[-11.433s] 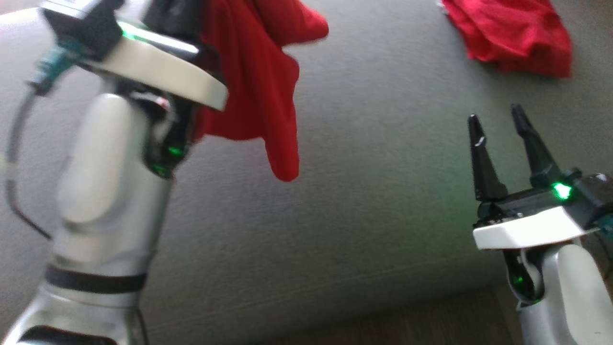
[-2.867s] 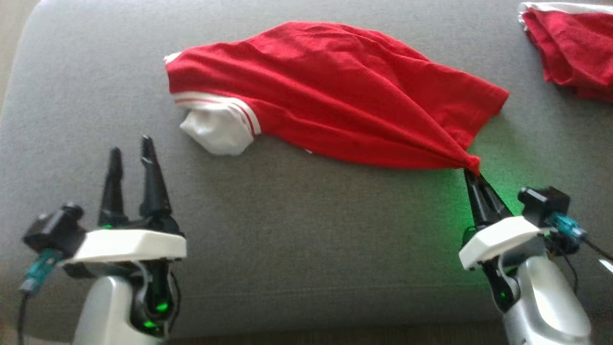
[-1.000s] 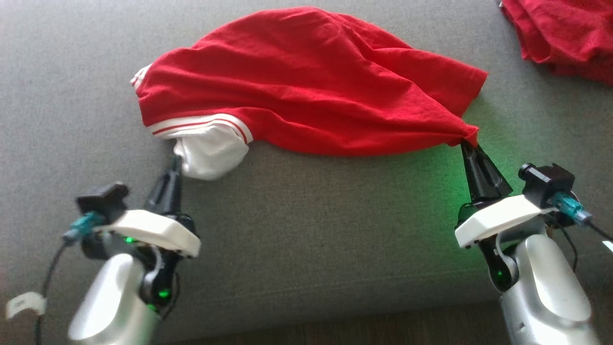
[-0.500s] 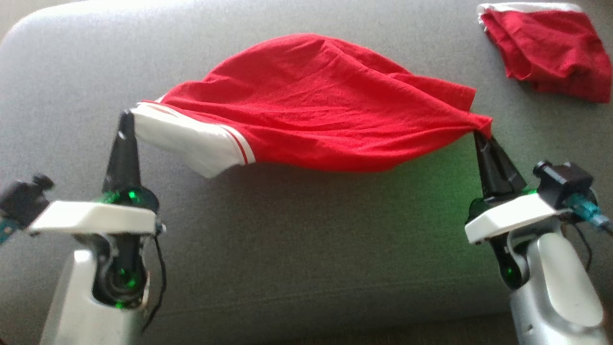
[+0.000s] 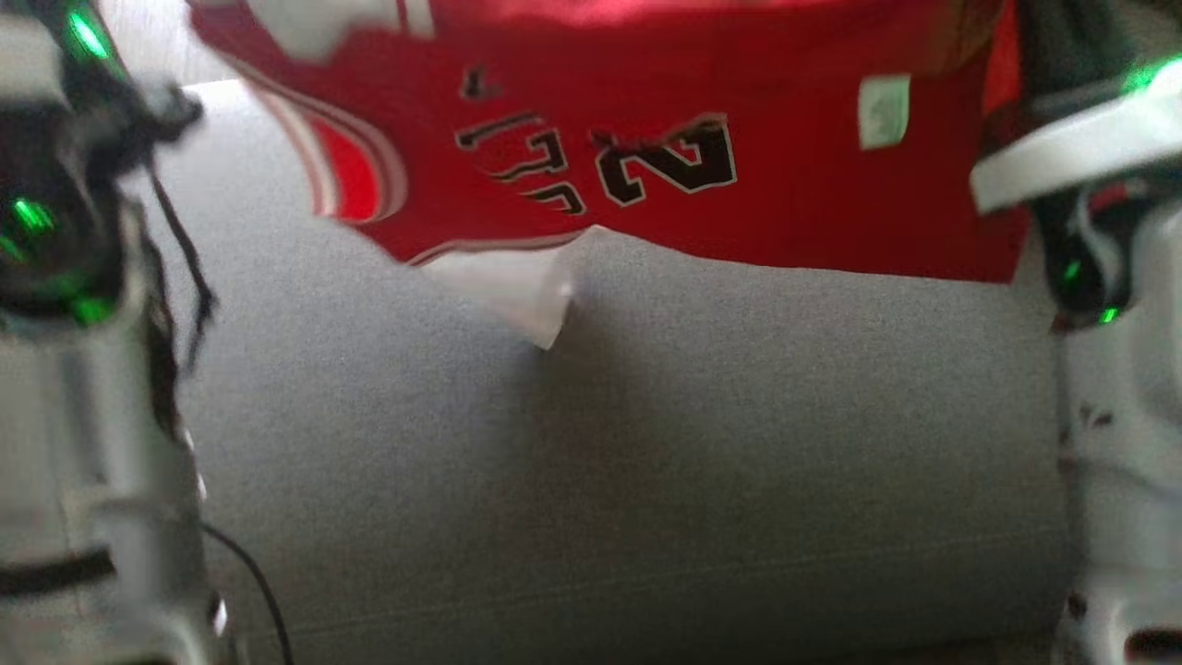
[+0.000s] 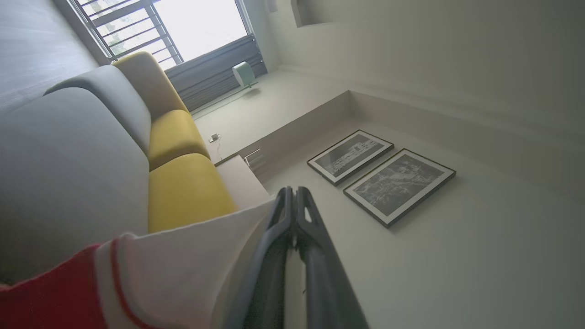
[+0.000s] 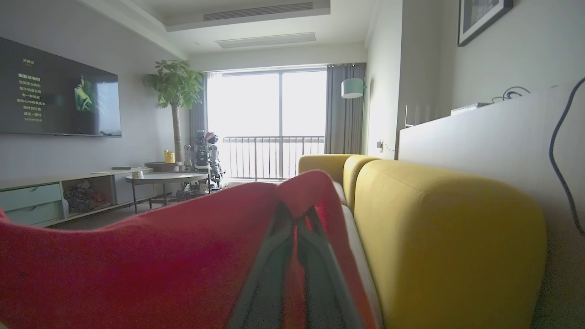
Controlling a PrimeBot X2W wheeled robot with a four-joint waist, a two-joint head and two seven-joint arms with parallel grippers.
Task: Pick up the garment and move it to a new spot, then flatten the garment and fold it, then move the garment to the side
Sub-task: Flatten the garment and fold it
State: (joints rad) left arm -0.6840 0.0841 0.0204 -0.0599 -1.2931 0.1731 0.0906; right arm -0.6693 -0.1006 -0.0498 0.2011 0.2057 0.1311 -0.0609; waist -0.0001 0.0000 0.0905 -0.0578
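**A:** Holding the garment [image 5: 813,212] up like that, how far along are you?

**B:** You have it lifted clear of the grey sofa seat [image 5: 646,462]. It is stretched between your two arms and hangs in the air over the seat, toward its far edge. I judge you are mid-way through the pick-up-and-move step. It is not yet laid on a new spot, and flattening, folding and setting it aside are all left.

**A:** And your grips?

**B:** Your left claw [image 6: 294,192] is pressed together on a corner of white fabric. Your right claw [image 7: 297,212] is pinching a bunched red edge.

**A:** How does the garment look?

**B:** It is spread wide but not flat, and the head view is blurred. Black lettering and a "2" face you and read sideways. A small white label [image 5: 884,111] sits near your right arm. Striped trim [image 5: 314,175] curves down the left side. A white panel [image 5: 526,296] droops in a point below the red hem.
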